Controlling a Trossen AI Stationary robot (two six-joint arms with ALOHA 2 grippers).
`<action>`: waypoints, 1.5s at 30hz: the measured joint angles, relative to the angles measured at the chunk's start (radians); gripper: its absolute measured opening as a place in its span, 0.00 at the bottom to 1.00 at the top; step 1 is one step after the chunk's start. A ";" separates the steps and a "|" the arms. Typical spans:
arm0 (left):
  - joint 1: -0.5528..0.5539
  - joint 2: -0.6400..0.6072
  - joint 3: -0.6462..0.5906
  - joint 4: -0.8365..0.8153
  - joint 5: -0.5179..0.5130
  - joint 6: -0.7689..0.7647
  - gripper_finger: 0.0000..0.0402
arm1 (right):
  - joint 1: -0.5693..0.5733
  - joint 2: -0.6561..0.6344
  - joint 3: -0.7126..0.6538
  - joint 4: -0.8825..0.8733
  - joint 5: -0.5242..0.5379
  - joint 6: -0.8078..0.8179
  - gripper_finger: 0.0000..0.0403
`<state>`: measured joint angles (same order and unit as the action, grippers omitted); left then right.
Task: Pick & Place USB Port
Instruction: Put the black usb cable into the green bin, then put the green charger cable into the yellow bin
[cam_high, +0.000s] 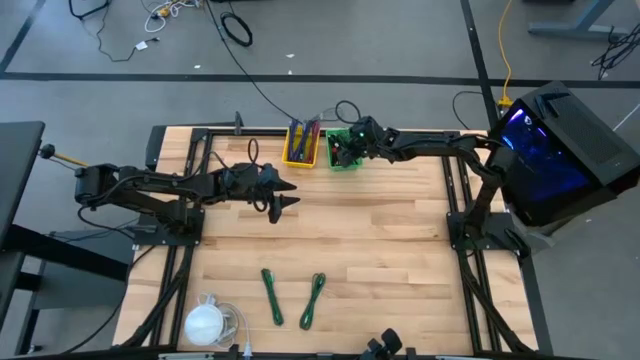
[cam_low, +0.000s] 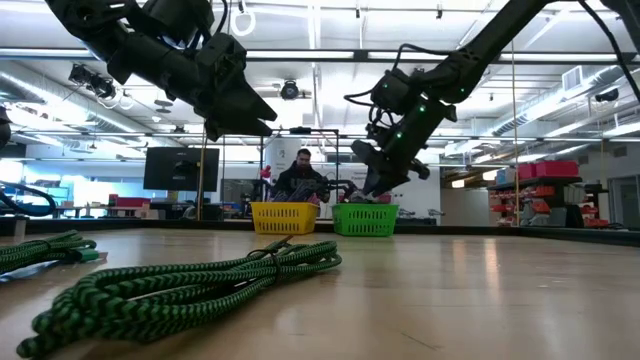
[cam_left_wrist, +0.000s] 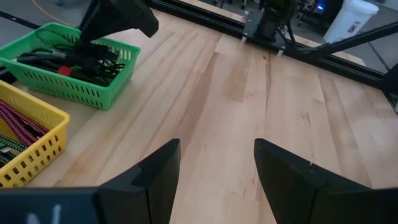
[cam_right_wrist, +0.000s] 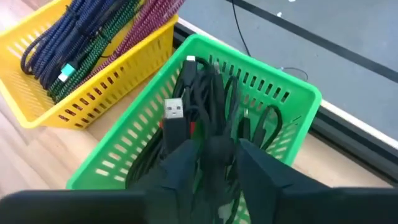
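Nearest the low camera, a coiled green-and-black braided cable (cam_low: 190, 285) is lying on the pale wooden table (cam_high: 380, 240), and a second one (cam_high: 313, 298) is lying beside it, both well apart from either gripper. Far across the table, the right gripper (cam_right_wrist: 214, 152) is hanging just over the green slotted plastic basket (cam_right_wrist: 283, 93), its dark fingers standing partly apart around a bundle of black cables (cam_right_wrist: 208, 99); whether they are gripping it cannot be told. A silver USB plug on a black cable (cam_right_wrist: 175, 111) is sitting in that basket just ahead of the fingers. Beside the green basket, a yellow slotted plastic basket (cam_right_wrist: 93, 93) is holding blue, green and pink braided cables. The left gripper (cam_left_wrist: 217, 168) is hovering over bare wood near the baskets, fingers about half open and holding nothing.
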<state>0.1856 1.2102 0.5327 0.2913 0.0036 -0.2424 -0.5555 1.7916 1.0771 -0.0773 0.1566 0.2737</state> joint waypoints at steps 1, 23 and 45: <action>0.000 0.000 0.000 0.000 0.000 0.000 0.52 | -0.001 0.000 0.000 0.006 0.000 -0.002 0.32; -0.063 0.000 0.000 -0.175 0.255 0.249 0.52 | 0.275 -0.071 0.000 0.162 -0.564 -0.097 0.37; -0.661 0.230 0.021 -0.266 -0.078 0.269 0.52 | 0.367 -0.071 0.000 0.155 -0.462 -0.125 0.32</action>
<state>-0.4754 1.4401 0.5533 0.0251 -0.0746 0.0263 -0.1883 1.7210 1.0775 0.0773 -0.3051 0.1482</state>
